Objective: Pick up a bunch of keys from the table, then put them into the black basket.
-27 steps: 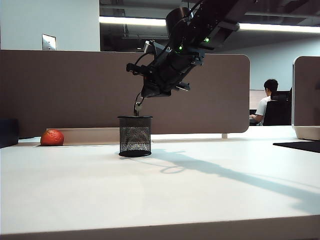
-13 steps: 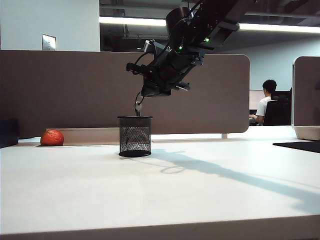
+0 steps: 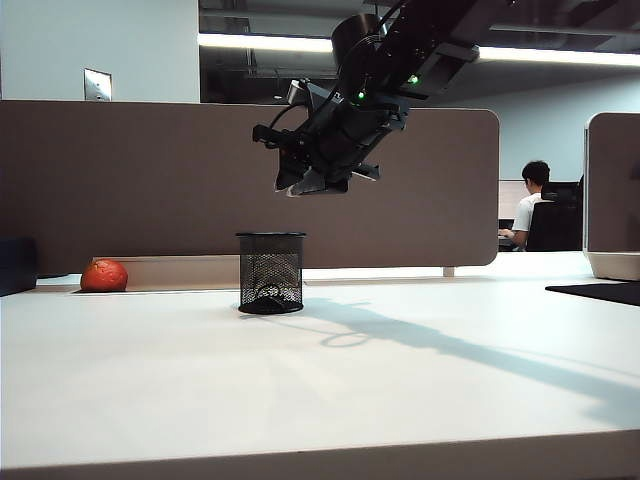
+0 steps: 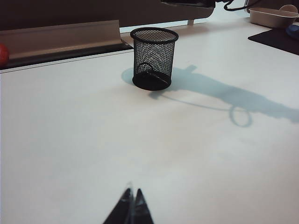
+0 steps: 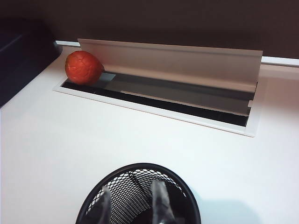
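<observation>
We see our right gripper (image 3: 312, 186) hanging in the air straight above the black basket (image 3: 270, 272), well clear of its rim, its fingers (image 5: 160, 199) a little apart with nothing between them. From the right wrist view the open mouth of the basket lies directly beneath those fingers. The bunch of keys (image 4: 150, 74) rests inside the basket on its base, showing through the mesh as a dark ring and a slanted shape; we make it out again low in the basket from the exterior view (image 3: 264, 296). The basket stands upright on the white counter (image 3: 320, 380). Beyond the basket from the right gripper, an orange-red fruit (image 5: 83, 67) sits at the end of a recessed cable tray (image 5: 187, 100) along the brown partition (image 3: 130, 180). Our left gripper (image 4: 131, 210) hovers low over bare counter, well apart from the basket, its jaws pressed together and empty
</observation>
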{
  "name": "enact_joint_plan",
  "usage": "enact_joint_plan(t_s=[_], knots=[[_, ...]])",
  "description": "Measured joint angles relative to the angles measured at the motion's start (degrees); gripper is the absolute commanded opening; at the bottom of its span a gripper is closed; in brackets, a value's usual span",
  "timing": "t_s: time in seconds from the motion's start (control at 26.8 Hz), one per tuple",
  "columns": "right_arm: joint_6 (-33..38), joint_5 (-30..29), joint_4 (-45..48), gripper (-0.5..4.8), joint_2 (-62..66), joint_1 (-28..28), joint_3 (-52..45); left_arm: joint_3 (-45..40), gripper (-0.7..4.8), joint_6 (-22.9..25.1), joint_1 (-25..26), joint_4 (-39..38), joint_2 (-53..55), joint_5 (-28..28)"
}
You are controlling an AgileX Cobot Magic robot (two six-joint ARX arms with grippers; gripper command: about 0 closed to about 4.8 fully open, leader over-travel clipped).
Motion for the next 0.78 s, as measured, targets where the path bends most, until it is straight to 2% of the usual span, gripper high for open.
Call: enact_joint_plan(t_s=[0.07,0.11,0.15,0.19,0.45,0.78], knots=[[0.0,0.0,0.0,0.92,0.0,0.0,0.0,0.0,-0.06,0.0,0.0,0.0,0.0,0.0],[0.0,0.0,0.0,0.66,0.0,0.0,0.0,0.0,-0.06,0.0,0.0,0.0,0.0,0.0],[0.0,0.0,0.0,0.09,0.0,0.0,0.0,0.0,-0.06,0.0,0.0,0.0,0.0,0.0],[0.0,0.0,0.0,-0.04,0.0,0.0,0.0,0.0,-0.06,0.0,0.0,0.0,0.0,0.0],[-0.2,0.5,0.1,-0.05,-3.1,0.0,0.1,0.0,-0.06,0.0,0.0,0.0,0.0,0.0],[-7.7,3.0,-3.7,-0.05,-10.1,-2.2,0.1,0.0,-0.06,0.0,0.0,0.0,0.0,0.0]])
